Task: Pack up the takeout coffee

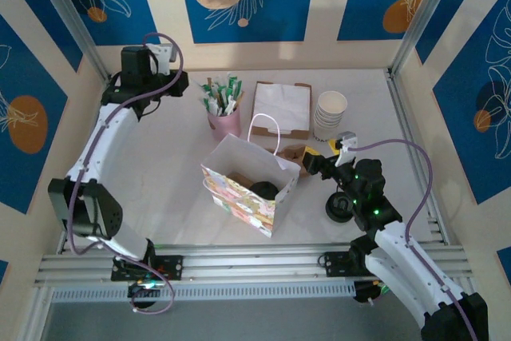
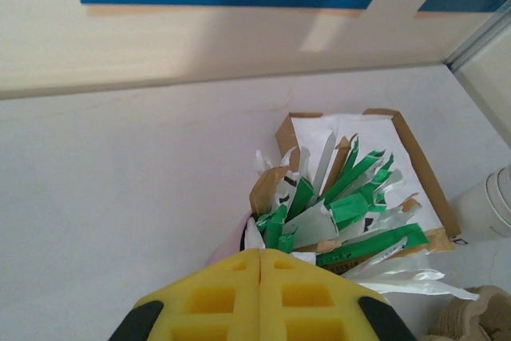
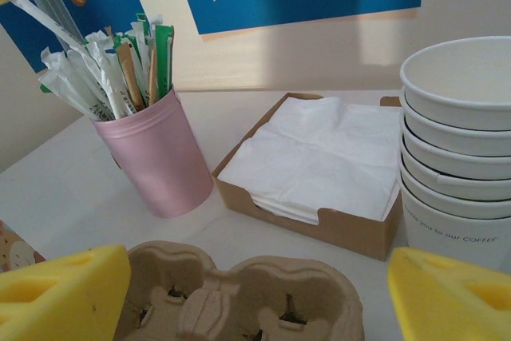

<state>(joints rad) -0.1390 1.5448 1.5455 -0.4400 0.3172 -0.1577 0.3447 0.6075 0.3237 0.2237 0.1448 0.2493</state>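
- The left arm (image 1: pixel 108 145): glossy white shell links, black joint housings, a lilac cable (image 1: pixel 172 57) looping along it.
- The right arm (image 1: pixel 415 265): same white-and-black build, its own lilac cable, small green lights (image 1: pixel 375 212).
- The left fingers (image 2: pixel 215 297): yellow blocks moulded with square recesses, black-edged.
- The right fingers (image 3: pixel 64 285): recessed yellow wedges.

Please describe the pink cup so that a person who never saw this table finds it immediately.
Look at the back of the white table, behind the patterned paper bag. Left of the brown napkin tray stands the pink cup. It alone is pink and stuffed with green and white wrapped sticks; the white paper cups right of the tray are stacked and empty.
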